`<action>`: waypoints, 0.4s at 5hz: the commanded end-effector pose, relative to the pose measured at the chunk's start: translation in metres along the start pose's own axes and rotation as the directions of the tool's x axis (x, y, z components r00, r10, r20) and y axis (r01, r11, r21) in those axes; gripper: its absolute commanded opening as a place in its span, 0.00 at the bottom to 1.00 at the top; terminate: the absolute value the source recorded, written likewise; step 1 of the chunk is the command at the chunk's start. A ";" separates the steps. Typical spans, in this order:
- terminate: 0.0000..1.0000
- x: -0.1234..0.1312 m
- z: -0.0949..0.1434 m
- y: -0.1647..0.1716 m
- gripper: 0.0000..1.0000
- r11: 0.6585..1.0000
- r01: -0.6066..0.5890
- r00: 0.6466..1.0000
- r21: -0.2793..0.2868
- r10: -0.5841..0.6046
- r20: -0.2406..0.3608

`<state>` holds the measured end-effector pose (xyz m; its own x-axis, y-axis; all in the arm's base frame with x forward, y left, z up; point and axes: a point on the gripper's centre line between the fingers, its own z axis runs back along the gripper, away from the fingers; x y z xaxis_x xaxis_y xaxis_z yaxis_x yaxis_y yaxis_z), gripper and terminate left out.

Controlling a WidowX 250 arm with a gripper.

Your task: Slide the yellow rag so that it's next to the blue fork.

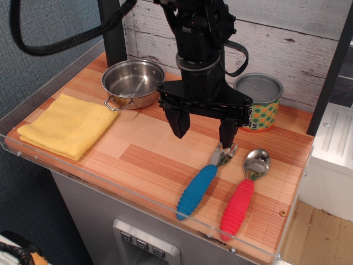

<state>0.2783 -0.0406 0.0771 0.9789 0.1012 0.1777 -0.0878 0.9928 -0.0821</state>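
Yellow rag (67,125): folded, roughly square, soft; far left of table (149,160), well apart from fork.
Blue fork (203,186): ribbed blue handle, shiny tines under right finger.
Gripper (204,128): fingers spread wide, holding nothing.
Red spoon (242,194): beside fork.
Can (259,102): patterned label, writing illegible.
Steel pot (132,83): behind rag.

**Student:** What does the robot arm (199,38) look like?

**Tutor:** Matte black throughout: a blocky upper housing, a pale grey ring at the wrist, and a wide crossbar below it.

**Student:** And the gripper (204,130)?

**Tutor:** Two black, wedge-shaped fingers (179,121). A black cable (238,58) loops beside the wrist; a thick braided hose (60,41) arcs at upper left.
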 end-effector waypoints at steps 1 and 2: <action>0.00 0.000 0.000 0.000 1.00 1.000 0.000 1.000 0.000 0.000 0.000; 0.00 -0.004 -0.006 0.027 1.00 0.998 -0.043 0.999 0.046 0.044 -0.023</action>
<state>0.2696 -0.0127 0.0618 0.9810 0.1476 0.1255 -0.1442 0.9889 -0.0364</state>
